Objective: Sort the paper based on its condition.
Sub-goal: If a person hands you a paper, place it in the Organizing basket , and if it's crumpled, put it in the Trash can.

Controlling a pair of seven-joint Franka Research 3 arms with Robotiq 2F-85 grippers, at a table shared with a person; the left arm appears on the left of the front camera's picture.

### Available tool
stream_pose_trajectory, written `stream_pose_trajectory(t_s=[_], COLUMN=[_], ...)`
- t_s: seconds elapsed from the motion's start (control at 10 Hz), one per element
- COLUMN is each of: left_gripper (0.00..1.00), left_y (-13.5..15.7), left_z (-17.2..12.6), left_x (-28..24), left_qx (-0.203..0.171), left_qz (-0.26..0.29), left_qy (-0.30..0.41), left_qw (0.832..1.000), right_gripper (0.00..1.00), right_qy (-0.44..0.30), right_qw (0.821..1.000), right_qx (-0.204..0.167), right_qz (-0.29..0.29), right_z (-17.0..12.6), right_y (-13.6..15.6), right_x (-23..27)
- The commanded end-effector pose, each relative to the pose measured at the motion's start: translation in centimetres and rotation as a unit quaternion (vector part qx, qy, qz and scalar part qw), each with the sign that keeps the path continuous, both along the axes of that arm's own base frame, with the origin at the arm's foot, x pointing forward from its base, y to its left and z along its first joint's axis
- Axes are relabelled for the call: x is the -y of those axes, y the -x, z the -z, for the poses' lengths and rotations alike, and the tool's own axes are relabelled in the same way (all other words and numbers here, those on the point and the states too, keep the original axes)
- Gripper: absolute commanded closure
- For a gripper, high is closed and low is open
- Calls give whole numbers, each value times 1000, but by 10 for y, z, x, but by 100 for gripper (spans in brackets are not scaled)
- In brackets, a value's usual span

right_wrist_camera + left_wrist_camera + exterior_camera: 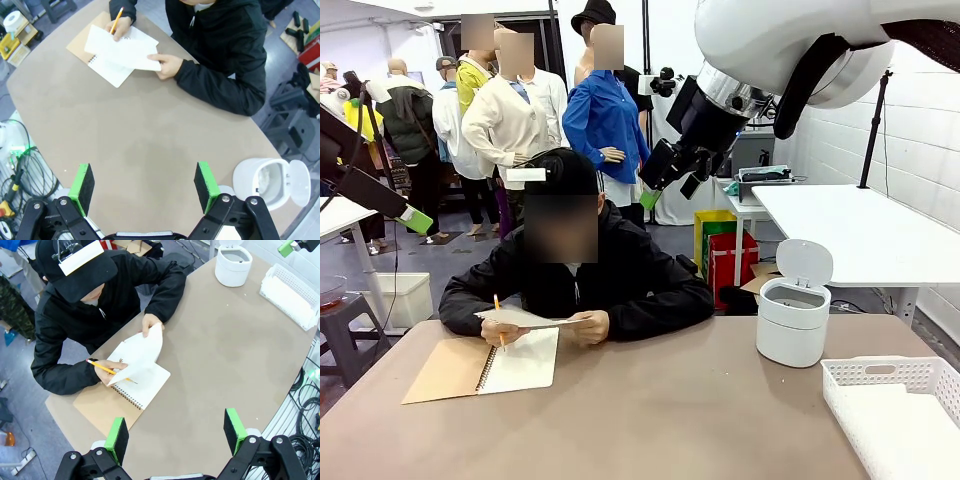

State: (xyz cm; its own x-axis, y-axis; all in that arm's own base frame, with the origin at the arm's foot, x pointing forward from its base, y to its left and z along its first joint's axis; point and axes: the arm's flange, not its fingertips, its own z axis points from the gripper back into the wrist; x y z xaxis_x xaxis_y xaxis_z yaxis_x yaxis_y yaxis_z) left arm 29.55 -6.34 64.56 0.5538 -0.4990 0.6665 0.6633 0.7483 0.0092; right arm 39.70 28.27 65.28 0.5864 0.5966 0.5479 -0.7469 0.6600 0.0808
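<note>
Front view showed a person (575, 270) in a black jacket seated at the far side of the worktop (650, 410), leaning over a spiral-bound notebook (520, 365) that lay open with its tan cover folded out. The paper (530, 319), a smooth white sheet, was in the person's grip just above the notebook page. One hand (498, 332) held it together with a yellow pencil (498, 312), and the other hand (592, 326) pinched its opposite edge. Arms, hands and notebook all crowded around the sheet.

Towards the robot's right stood a white bin (790, 340) with its lid tipped up. Something pale showed inside it in the right wrist view, but I could not tell what. Near it, at the worktop's edge, sat a white lattice basket (876, 372). Its inside looked white and flat, and I could not make out any contents.

Both tools hung high above the worktop, well apart from the sheet. The left tool (176, 434) had its green pads spread wide on nothing. The right tool (143, 186) was likewise wide apart and bare.
</note>
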Motion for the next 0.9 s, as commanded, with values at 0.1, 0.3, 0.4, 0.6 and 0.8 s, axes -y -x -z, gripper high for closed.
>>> stream_pose_trajectory(t_s=[0.1,0.3,0.4,0.6,0.8], left_gripper=[0,0,0,0,0], left_y=[0,0,0,0,0], left_z=[-1,-1,-1,-1,-1], left_x=[-1,-1,-1,-1,-1], left_qx=[0,0,0,0,0], left_qz=[-2,-2,-2,-2,-2], left_qy=[3,3,3,3,3], left_qw=[1000,1000,1000,1000,1000], right_gripper=[0,0,0,0,0], right_qy=[2,2,2,2,2], right_qw=[1000,1000,1000,1000,1000], right_qx=[1,1,1,1,1], right_qz=[1,1,1,1,1], right_z=[0,0,0,0,0], right_y=[0,0,0,0,0], right_x=[0,0,0,0,0])
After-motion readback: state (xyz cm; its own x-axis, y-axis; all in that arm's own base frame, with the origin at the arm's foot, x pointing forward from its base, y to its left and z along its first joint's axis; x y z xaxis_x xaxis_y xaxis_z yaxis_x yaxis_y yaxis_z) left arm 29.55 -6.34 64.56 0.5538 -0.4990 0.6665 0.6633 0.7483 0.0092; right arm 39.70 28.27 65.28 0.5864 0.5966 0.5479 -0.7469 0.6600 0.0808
